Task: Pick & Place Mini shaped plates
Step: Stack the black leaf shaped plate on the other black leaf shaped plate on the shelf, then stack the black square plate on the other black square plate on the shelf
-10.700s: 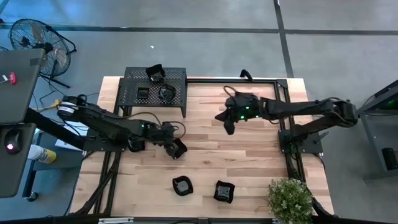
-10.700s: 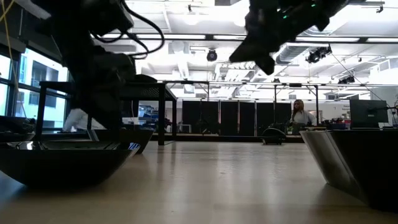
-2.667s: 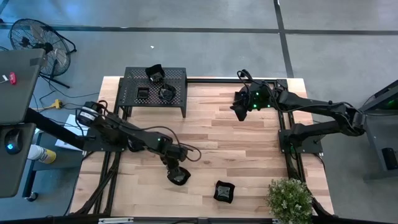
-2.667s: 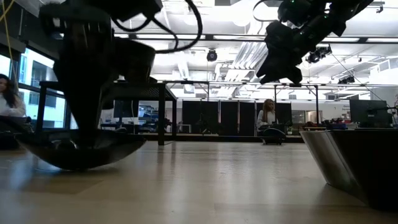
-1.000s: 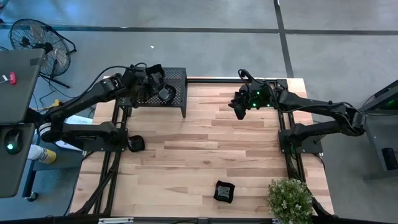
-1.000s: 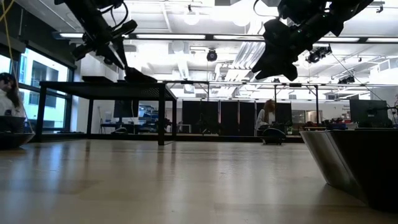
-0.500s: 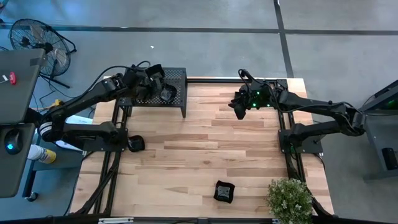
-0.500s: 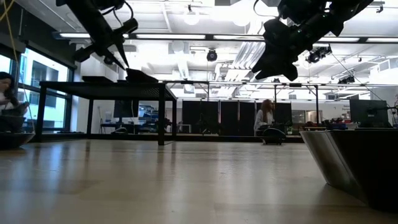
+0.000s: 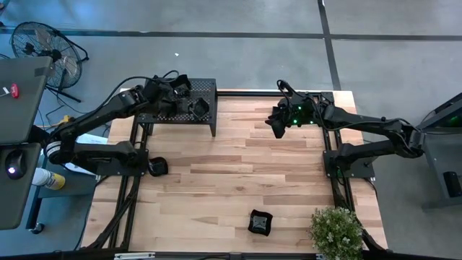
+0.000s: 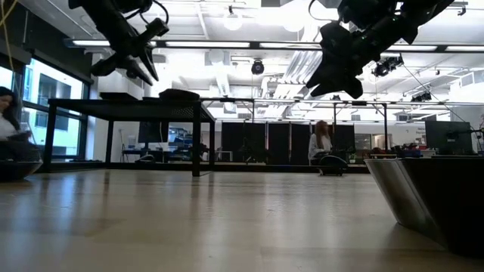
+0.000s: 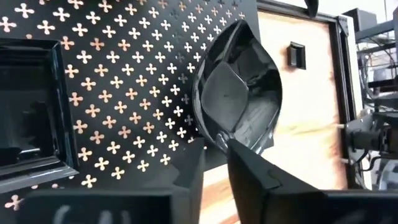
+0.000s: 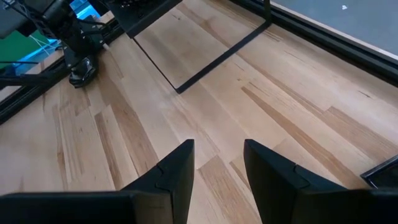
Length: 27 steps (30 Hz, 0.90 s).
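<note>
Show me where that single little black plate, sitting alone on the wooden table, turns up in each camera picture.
High view: the plate lies near the table's front edge, left of the plant.
Low view: it looms large at the right edge.
Left wrist view: a small dark square on the wood beyond the rack.
Right wrist view: not in it.
Shared landmark: the black perforated rack.

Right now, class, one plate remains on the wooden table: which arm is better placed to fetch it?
Neither is close. The right gripper hovers empty, jaws open; the left gripper sits over the rack. The plate lies right of centre: right.
</note>
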Each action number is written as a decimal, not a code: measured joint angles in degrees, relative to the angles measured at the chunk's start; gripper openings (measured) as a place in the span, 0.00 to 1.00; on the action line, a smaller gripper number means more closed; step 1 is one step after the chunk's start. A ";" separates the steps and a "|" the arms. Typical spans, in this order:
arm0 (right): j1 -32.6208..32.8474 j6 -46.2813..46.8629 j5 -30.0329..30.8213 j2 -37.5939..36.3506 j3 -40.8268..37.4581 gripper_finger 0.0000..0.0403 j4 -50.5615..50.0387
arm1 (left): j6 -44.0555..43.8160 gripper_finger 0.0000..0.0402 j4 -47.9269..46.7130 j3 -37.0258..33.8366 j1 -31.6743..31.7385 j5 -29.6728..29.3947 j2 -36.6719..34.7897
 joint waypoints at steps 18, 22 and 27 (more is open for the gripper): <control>-6.57 12.09 5.81 5.06 -0.04 0.17 -6.28 | 19.51 0.03 9.44 -1.86 -11.50 -13.01 -9.75; -9.85 14.80 4.85 9.75 -0.04 0.06 -4.71 | 25.17 0.03 21.68 -6.76 -20.62 -17.84 -11.74; -13.87 19.49 8.93 12.64 -0.04 0.06 -6.90 | 28.33 0.01 34.52 -13.95 -29.25 -18.54 -12.89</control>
